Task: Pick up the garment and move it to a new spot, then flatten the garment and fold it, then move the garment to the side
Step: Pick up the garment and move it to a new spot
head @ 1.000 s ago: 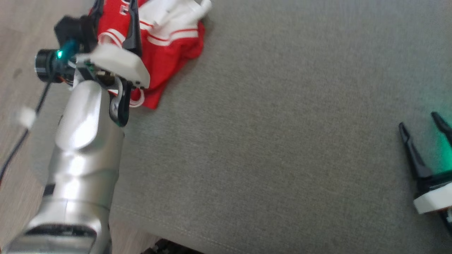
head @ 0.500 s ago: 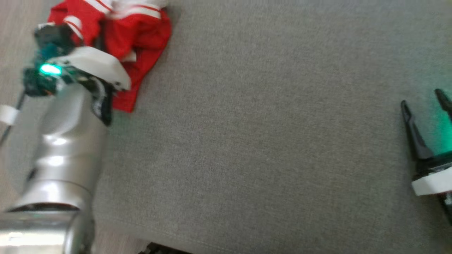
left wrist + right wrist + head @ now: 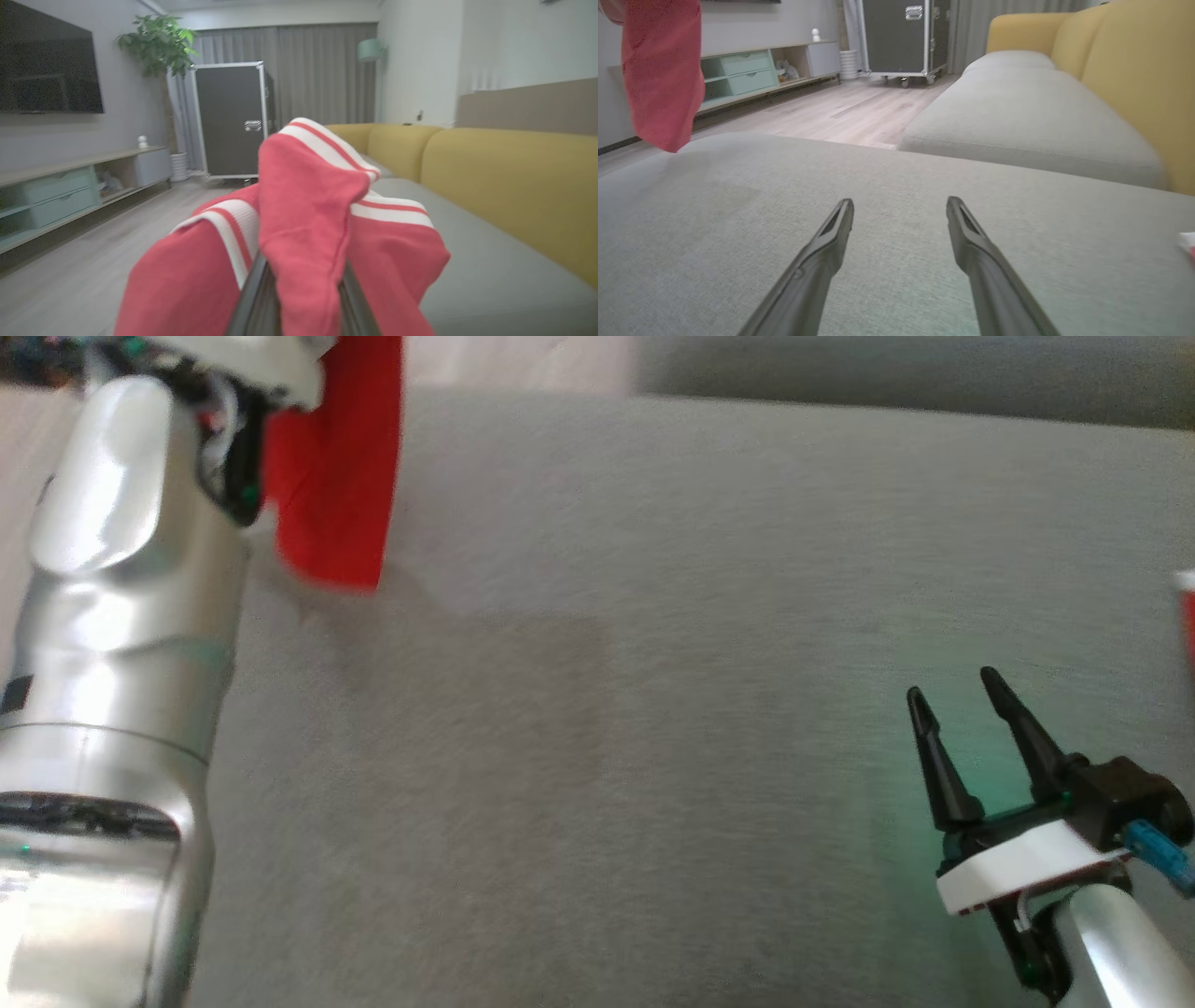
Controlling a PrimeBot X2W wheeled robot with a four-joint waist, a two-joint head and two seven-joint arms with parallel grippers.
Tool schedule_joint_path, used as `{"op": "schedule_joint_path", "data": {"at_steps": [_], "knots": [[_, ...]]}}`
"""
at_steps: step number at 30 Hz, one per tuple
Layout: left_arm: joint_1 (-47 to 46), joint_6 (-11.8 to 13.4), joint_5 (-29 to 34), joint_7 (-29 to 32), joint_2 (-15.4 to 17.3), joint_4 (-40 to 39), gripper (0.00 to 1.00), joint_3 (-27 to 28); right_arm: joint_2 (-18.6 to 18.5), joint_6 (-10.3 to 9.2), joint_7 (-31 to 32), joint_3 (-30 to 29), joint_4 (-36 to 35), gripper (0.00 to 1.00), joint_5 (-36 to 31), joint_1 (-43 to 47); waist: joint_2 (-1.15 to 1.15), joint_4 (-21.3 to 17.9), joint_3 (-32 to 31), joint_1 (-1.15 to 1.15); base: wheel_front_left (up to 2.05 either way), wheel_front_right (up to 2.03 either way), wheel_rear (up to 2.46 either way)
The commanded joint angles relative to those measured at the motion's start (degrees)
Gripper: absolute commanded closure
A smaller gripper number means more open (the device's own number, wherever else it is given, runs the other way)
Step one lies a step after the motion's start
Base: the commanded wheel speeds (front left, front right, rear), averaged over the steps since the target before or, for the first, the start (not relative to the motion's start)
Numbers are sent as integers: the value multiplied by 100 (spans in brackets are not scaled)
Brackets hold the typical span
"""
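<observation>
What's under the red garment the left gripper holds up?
Bare grey cushion, shadowed by the garment, whose hem appears clear of it. Fingertips of the left gripper are buried in cloth.

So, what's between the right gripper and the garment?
Just bare grey cushion between the right gripper and the hanging red garment, as the head view shows.

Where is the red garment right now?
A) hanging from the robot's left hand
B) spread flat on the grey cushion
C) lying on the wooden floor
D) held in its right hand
A: the red garment is clamped in the left hand and hangs clear of the grey cushion; the right hand is open and empty.
</observation>
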Motion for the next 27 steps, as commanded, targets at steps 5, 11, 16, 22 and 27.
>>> {"op": "schedule_joint_path", "data": {"at_steps": [5,11,16,22,27], "knots": [[-245,-33,-1026,679,291,-1430,100,-888,206,-4,-77,26,-250,0,-13,-38,0,-1365,-872,2,0,0,0],[190,-33,-1285,988,312,-2126,100,-1644,301,-4,-78,-2,-383,0,-19,-62,0,-1870,-678,2,0,0,0],[965,-32,-1004,780,169,-2231,100,-2323,375,-4,-78,72,-498,0,-7,-187,0,-2295,-171,2,0,0,0],[2193,-21,-970,-35,-236,-1782,56,-2853,477,-4,-78,73,-505,0,33,-352,0,-2533,414,2,0,0,0],[2789,204,-900,-560,-408,-1517,0,-3010,524,-4,-78,48,-329,0,48,-318,0,-2360,392,2,0,0,0]]}}
